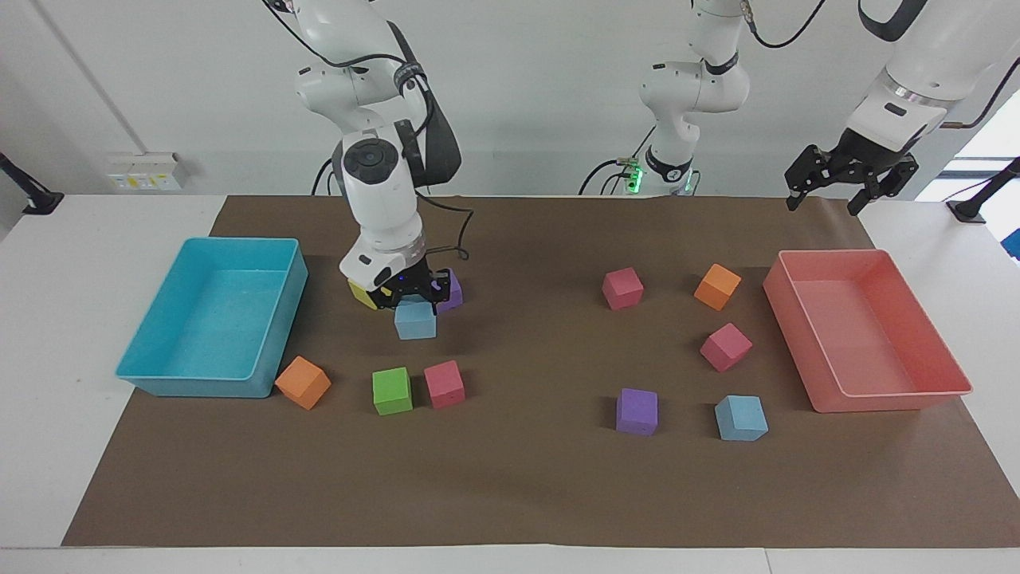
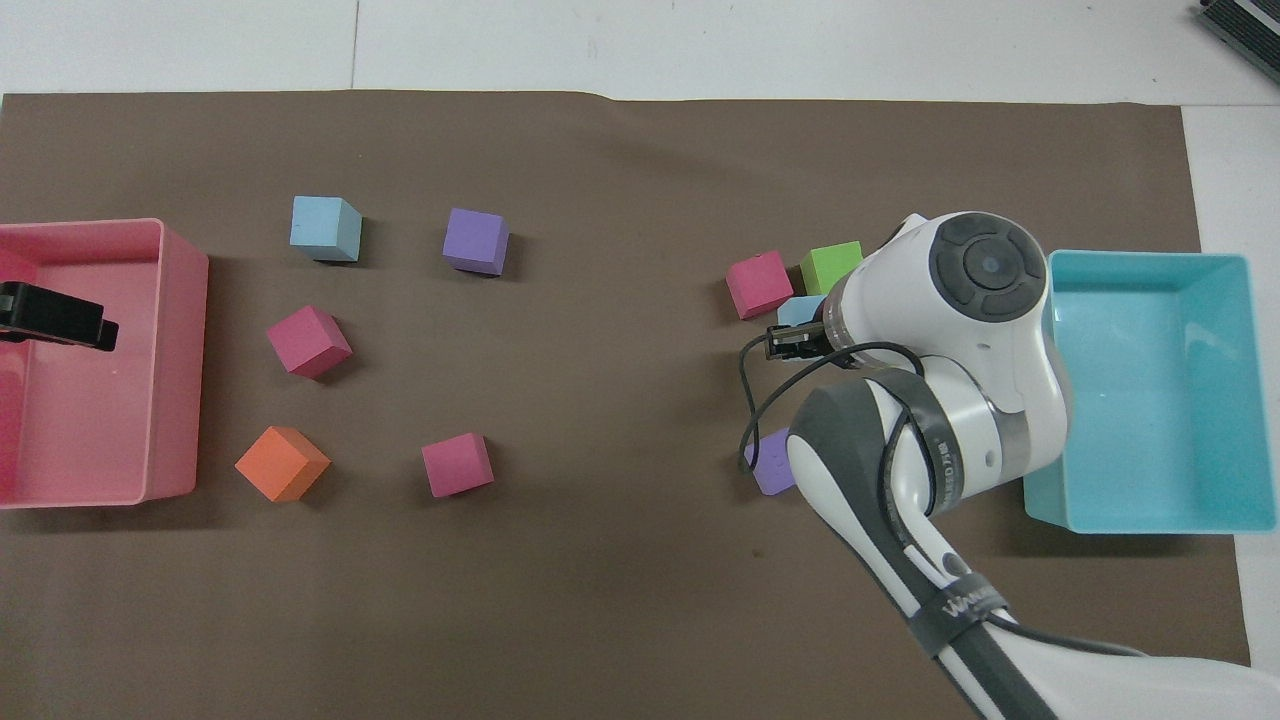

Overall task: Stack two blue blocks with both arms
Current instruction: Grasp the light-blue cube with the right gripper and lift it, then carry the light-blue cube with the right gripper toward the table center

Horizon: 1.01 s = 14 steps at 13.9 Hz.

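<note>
Right hand (image 1: pixel 413 296) clamped on blue block (image 1: pixel 415 320), lifted off the brown mat between the purple cube (image 1: pixel 451 288) and the green one, wrist pointing down; second blue block (image 1: pixel 740 418) sits beside the other purple cube (image 1: pixel 637 411), near the pink bin (image 1: pixel 868 389); left hand (image 1: pixel 849 177) fingers apart, waiting above that bin
</note>
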{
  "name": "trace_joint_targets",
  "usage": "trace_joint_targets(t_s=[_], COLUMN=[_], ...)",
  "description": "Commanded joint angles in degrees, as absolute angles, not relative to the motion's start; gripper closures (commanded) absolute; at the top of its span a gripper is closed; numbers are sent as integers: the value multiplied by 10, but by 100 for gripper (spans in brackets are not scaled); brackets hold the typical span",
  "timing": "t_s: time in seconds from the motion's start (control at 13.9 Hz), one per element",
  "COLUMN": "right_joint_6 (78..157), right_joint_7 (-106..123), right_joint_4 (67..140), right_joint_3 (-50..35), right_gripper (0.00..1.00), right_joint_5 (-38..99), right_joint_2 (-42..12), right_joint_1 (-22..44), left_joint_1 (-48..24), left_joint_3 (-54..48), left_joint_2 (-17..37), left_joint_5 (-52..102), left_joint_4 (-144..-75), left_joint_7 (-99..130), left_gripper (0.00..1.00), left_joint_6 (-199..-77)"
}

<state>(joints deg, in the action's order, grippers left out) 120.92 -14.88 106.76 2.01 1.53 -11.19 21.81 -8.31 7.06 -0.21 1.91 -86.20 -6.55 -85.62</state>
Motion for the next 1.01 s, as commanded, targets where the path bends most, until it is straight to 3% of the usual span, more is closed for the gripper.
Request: trace_joint_targets(t_s=[0.0,0.5,0.93], right_joint_6=[1183,1169,1194], right_joint_7=[-216,-379,-403], right_joint_4=[1007,875,863], right_joint_3=[20,20,20], right_gripper=[100,100,100], right_joint_5=[3,-4,0], right_joint_2=[-156,-291,-324], right_joint_1=[255,346,381], left_joint_1=[-77,-77,-76], left_joint_3=[66,66,66], left_joint_2=[-18,-18,-19], left_joint_5=[21,21,21], left_joint_4=[-878,-878,-879], left_joint_7=[-62,-62,-62], left_gripper=[0,0,0], left_joint_6=[-853,-853,-840])
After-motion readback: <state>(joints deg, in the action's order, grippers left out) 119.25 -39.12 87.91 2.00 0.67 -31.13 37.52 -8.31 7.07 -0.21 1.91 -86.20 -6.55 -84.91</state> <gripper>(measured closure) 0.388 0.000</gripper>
